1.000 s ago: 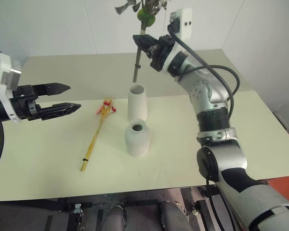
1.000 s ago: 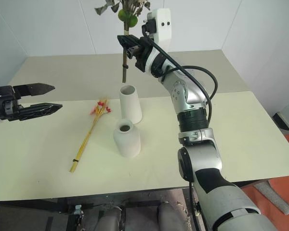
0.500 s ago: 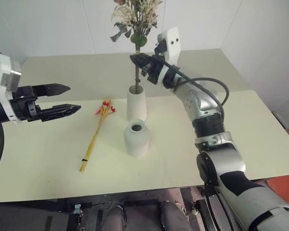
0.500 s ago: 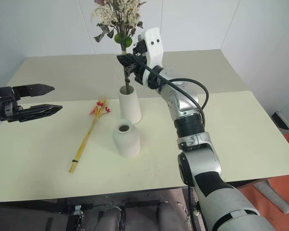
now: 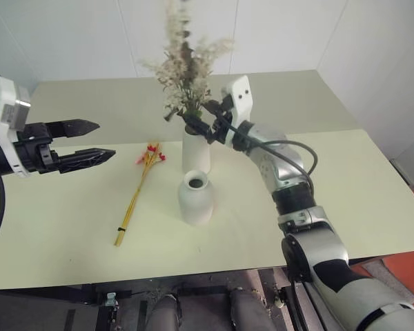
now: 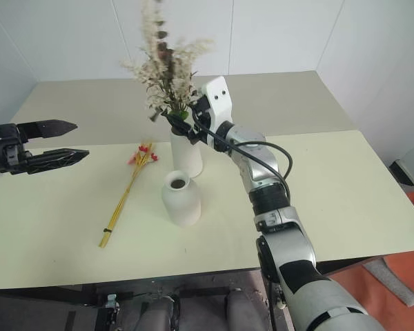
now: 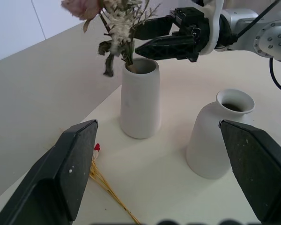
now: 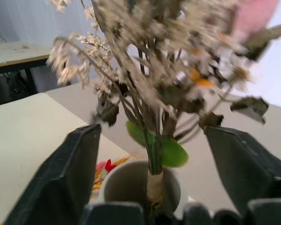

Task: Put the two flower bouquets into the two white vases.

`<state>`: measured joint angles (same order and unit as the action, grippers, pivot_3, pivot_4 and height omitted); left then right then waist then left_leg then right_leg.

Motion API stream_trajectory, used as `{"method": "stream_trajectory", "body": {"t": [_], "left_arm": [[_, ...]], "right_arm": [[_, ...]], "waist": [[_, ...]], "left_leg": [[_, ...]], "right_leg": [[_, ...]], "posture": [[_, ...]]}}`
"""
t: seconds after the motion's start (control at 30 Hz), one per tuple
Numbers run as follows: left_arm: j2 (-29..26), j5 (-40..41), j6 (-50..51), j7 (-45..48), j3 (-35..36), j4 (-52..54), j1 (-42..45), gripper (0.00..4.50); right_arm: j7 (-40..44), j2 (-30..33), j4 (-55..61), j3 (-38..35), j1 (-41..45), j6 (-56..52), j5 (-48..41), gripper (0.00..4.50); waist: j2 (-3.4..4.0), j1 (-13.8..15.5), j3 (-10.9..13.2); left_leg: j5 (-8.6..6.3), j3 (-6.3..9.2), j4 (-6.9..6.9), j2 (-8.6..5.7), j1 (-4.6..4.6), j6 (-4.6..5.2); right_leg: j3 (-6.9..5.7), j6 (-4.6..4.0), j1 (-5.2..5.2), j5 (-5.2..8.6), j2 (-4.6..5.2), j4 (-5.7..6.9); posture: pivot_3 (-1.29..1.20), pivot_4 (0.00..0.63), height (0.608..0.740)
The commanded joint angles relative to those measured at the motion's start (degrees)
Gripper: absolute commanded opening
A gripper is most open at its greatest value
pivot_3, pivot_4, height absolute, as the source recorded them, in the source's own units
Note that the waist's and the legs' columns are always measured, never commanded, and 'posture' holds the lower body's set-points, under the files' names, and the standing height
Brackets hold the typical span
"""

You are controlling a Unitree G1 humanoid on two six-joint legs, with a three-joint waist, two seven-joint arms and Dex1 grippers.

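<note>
The bushy bouquet [image 5: 185,72] stands in the tall vase [image 5: 196,150], my right gripper [image 7: 161,40] wide around its stem. The slim bundle [image 5: 138,189] lies near my wide-open left gripper [image 5: 90,141], its stalks pointing toward the front edge of the tabletop [image 5: 372,179].

The taller vase [image 5: 196,148] with the bushy bouquet [image 5: 185,69] and the right gripper [image 5: 205,127] at its rim block the far centre, the shorter vase [image 5: 195,198] stands just nearer, the slim bundle [image 5: 139,189] lies left of both, and the table [image 5: 372,186] lies bare to the right.
</note>
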<state>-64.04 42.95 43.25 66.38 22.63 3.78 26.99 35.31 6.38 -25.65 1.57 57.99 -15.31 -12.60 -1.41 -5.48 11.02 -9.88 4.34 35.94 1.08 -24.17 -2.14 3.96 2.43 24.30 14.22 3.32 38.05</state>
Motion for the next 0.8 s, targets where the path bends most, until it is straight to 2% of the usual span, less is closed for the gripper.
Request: {"method": "stream_trajectory", "body": {"t": [0.03,0.13,0.2,0.3,0.43,0.53,0.67,0.8], "left_arm": [[-0.69,0.04,1.86,-2.7,1.28,1.66,-0.27,4.5],[0.15,-0.98,4.55,-6.89,-0.84,2.33,-0.3,4.5],[-0.21,-1.72,9.86,-10.91,-4.45,3.09,1.16,4.5],[0.71,-1.29,20.72,-17.25,-8.84,1.99,6.21,4.5],[2.06,-2.11,29.13,-21.73,-12.99,0.26,11.62,4.5],[4.96,-3.26,37.04,-25.25,-17.52,-2.69,17.04,4.5],[8.73,-7.18,39.6,-28.28,-25.12,-4.85,20.33,4.5],[13.24,-11.6,37.79,-30.18,-30.29,-9.34,22.7,4.5]], "right_arm": [[2.74,3.02,9.12,0.74,-2.78,-2.83,-1.04,4.43],[4.87,6.41,13.72,0.47,-4.95,-6.97,-2.02,4.43],[6.61,9.14,16.13,-0.44,-5.19,-9.29,-3.08,4.43],[10.38,13.73,18.88,-1.32,-5.02,-11.75,-5.1,4.43],[15.65,19.01,20.66,-2.06,-4.46,-13.45,-7.62,4.43],[24.82,24.85,22.25,-2.08,-4.12,-13.81,-10.99,4.43],[35.17,30.77,24.87,-1.34,-5.33,-14.29,-15.19,4.43],[39.43,33.25,26.73,-1.1,-6.96,-14.37,-16.98,4.43]], "waist": [[0.0,0.03,0.0],[0.0,0.18,0.0],[0.0,0.32,0.0],[-0.02,0.67,0.0],[-0.03,1.15,-0.01],[-0.02,1.5,0.0],[-0.03,1.65,0.0],[-0.04,1.67,0.0]], "left_leg": [[0.0,0.0,0.0,0.0,0.01,0.0],[0.0,0.0,0.02,-0.01,0.0,0.0],[0.0,0.0,0.04,-0.01,0.0,0.0],[0.0,0.01,0.07,-0.01,0.01,0.0],[0.0,0.0,0.07,-0.01,0.01,0.0],[0.0,0.0,0.05,-0.03,0.0,0.0],[0.0,0.0,0.09,-0.06,0.01,0.0],[0.0,0.02,0.16,-0.06,0.0,0.0]], "right_leg": [[0.0,0.0,-0.01,0.0,0.0,0.0],[0.0,0.0,-0.03,0.0,0.01,-0.01],[0.0,0.01,-0.03,0.0,0.01,0.0],[0.0,0.02,-0.06,0.01,0.0,0.02],[0.0,0.04,-0.06,0.02,-0.01,-0.02],[0.0,0.05,-0.04,0.03,-0.01,-0.02],[0.0,0.09,-0.13,0.05,0.02,-0.05],[-0.01,0.08,-0.12,0.04,0.01,0.0]], "posture": [[0.0,0.15,0.74],[0.0,0.15,0.74],[0.0,0.15,0.74],[0.0,0.15,0.74],[0.0,0.15,0.74],[0.0,0.15,0.74],[0.0,0.15,0.74],[0.0,0.15,0.74]]}}
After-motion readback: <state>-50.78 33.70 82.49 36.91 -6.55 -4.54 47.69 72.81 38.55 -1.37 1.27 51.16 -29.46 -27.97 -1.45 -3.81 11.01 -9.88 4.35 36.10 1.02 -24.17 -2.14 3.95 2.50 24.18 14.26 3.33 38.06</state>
